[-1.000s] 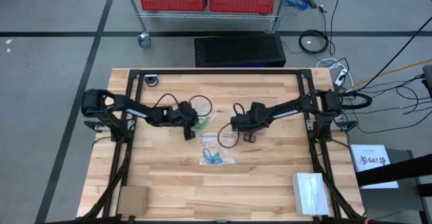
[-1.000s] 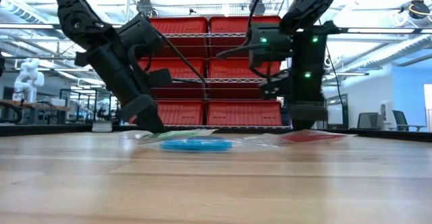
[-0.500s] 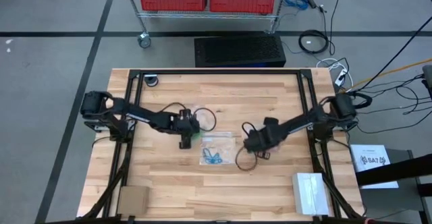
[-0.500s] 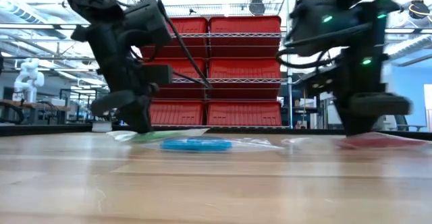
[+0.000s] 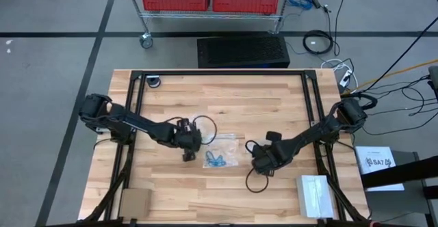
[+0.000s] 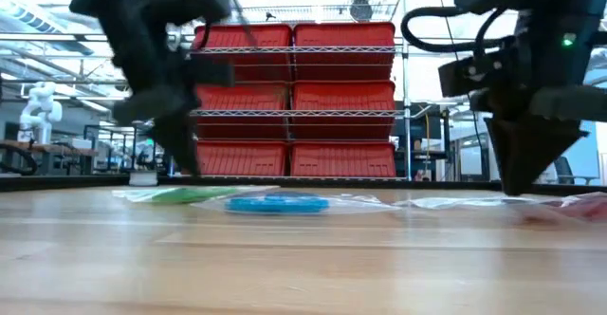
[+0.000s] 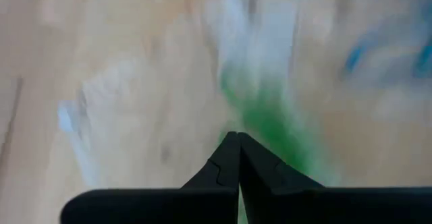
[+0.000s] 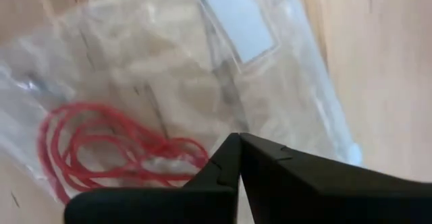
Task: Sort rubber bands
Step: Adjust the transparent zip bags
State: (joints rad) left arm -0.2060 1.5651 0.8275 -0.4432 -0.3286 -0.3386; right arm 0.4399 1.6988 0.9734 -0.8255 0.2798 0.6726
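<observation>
Three clear zip bags hold rubber bands. The blue-band bag [image 5: 217, 161] lies flat mid-table between the arms. The green-band bag [image 6: 185, 194] rests on the wood under my left gripper [image 5: 188, 156], which is shut above it; the high view hides this bag under the arm. The red-band bag [image 8: 115, 150] lies on the table by my right gripper [image 5: 263, 170], also shut, and shows low at the right of the low view [image 6: 569, 209]. My left gripper has its shut fingertips [image 7: 233, 158] in the air above the green-band bag [image 7: 270, 119], pointing steeply down. The picture is blurred. The bag lies low on the table. My right gripper pinches the clear plastic of the red-band bag [image 8: 233, 119] between its fingertips, beside the red loops and below the bag's white label [image 8: 236, 18]. The fingers point steeply down. The bag stays spread on the wood under them.
A white box [image 5: 313, 194] sits at the near right corner and a cardboard piece [image 5: 135, 201] at the near left. Black cable loops [image 5: 256, 182] hang by the right arm. The black frame rails [image 5: 219, 74] border the table.
Both grippers, shut throughout, have gone toward the table's near edge, the right one also toward the right edge. The green-band bag has slid with the left gripper and the red-band bag with the right one, both along the wood. The blue-band bag has stayed put.
</observation>
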